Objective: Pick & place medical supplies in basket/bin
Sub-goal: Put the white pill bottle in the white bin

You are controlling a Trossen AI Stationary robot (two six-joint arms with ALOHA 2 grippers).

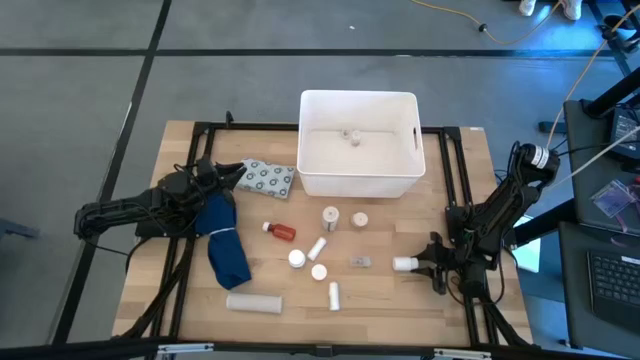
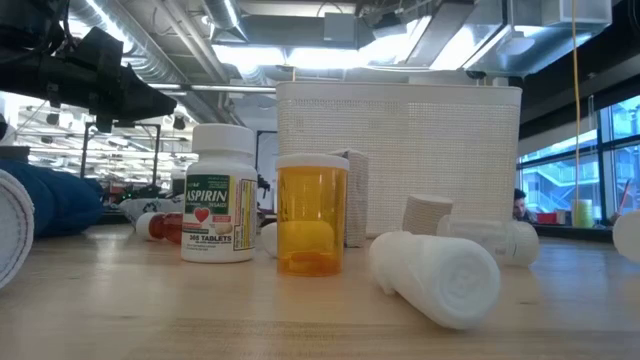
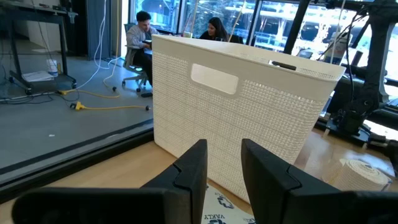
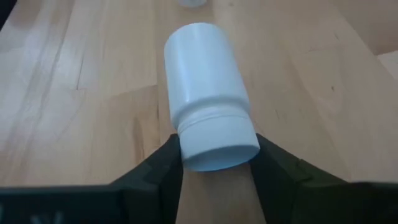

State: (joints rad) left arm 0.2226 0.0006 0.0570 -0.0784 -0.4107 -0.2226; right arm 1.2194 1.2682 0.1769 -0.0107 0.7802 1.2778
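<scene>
The right gripper (image 4: 216, 163) is down on the table, well off the white tub's (image 1: 358, 178) near right corner, its fingers either side of the cap end of a white bottle (image 4: 208, 93) lying on its side. Both pads look to be touching the cap or all but touching it. The bottle rests on the wood, not lifted, so call it a grip being made, not a carry.

In the tub, at least two small items show, out on its floor. In front of it the supplies are scattered: a red-orange bottle (image 1: 282, 232), an aspirin bottle (image 2: 219, 192), an amber vial (image 2: 312, 214), a white gauze roll (image 2: 440, 272) and small white containers. A grey patterned soft packet (image 1: 268, 178) sits just off the tub's left wall.

The left gripper (image 3: 222, 177) waits over that soft packet, its fingers a narrow gap apart and holding nothing I can see; a dark blue cloth (image 1: 224, 242) lies beside that arm.

Now the risk. The fingers hold only the cap end, so the long body sticks out ahead. Lift like that and the bottle could tip nose-down and slide free. It's round and smooth, too: an uneven squeeze could squirt it forward towards the other containers. And a drooping bottle may clip the tub's rim going in.
</scene>
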